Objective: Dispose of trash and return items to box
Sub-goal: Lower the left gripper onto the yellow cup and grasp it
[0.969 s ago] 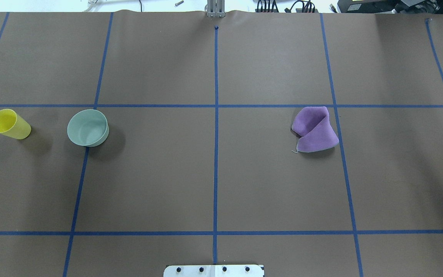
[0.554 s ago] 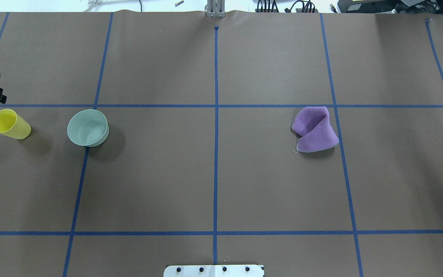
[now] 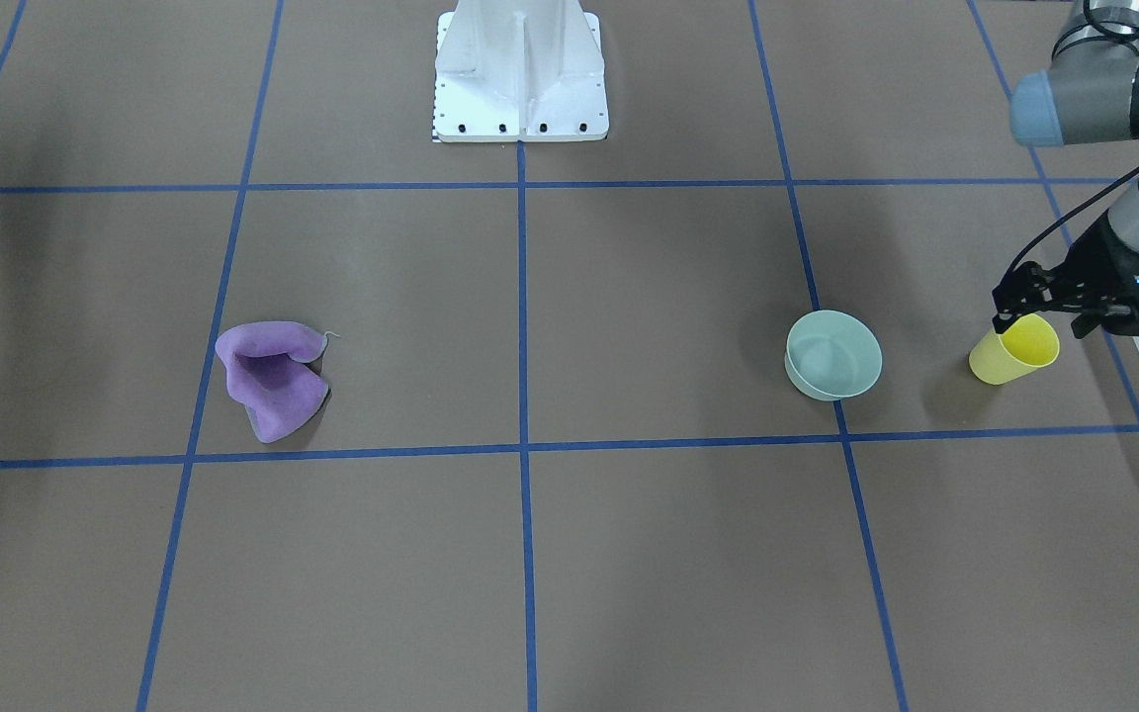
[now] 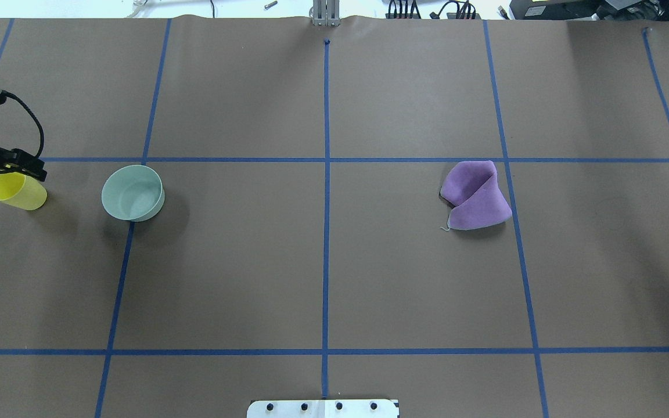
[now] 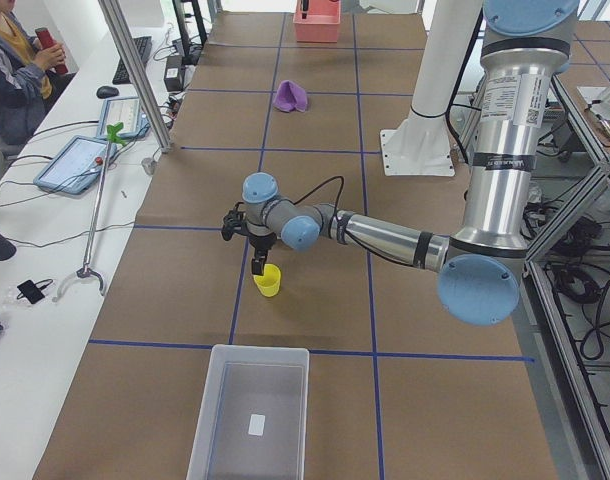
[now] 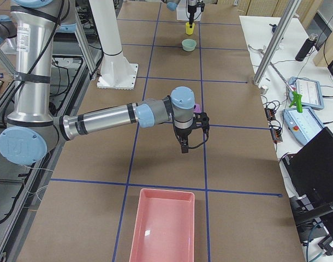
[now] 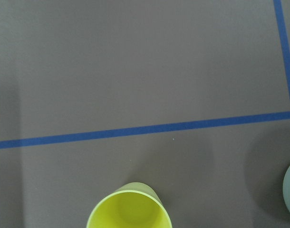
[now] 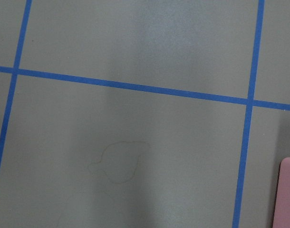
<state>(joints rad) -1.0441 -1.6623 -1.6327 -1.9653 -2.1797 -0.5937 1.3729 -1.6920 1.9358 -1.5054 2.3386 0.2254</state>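
Note:
The yellow cup (image 4: 18,191) stands upright at the table's left end, also in the front view (image 3: 1009,356) and the left wrist view (image 7: 129,211). The mint-green bowl (image 4: 132,193) sits upright to its right. My left gripper (image 3: 1039,321) hangs open just above the cup's mouth, one finger on each side, holding nothing; it also shows in the overhead view (image 4: 3,168). The frosted white box (image 5: 250,410) stands empty beyond the cup at the table's left end. My right gripper (image 6: 184,144) hovers above bare table; it is open.
A crumpled purple cloth (image 4: 477,197) lies right of centre. A pink tray (image 6: 164,224) stands empty at the table's right end. The white robot base (image 3: 520,69) is at the middle of the near edge. Blue tape lines grid the brown table.
My left gripper has come in from the left edge of the overhead view and moved over the yellow cup. The cup, bowl and cloth have not moved.

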